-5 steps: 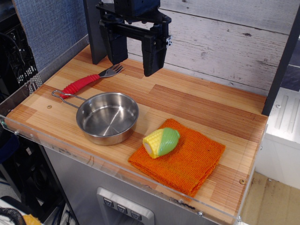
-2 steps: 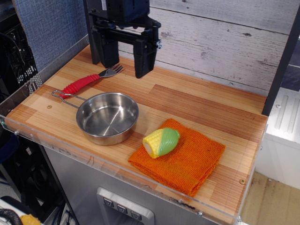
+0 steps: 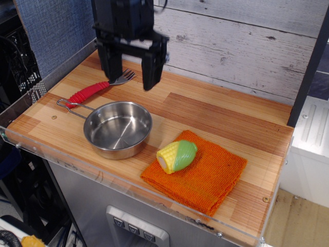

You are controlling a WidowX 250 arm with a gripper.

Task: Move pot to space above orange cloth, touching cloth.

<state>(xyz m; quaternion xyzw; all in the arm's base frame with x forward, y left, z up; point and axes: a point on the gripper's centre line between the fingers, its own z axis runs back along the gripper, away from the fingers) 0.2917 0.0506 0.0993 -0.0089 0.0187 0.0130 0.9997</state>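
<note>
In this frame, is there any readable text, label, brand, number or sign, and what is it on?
None can be read.
The pot, orange cloth, toy corn and red-handled fork carry no visible markings.
The gripper is motion-blurred; no lettering can be made out on it.
The panel buttons under the table edge show small marks, too small to read.

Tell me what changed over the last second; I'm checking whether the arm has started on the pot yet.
Only the gripper moved: it slid left across the picture and slightly lower, fingers open, now hanging above the fork and behind the pot. It grasped and released nothing. The pot, fork, toy corn and orange cloth stayed put.
</note>
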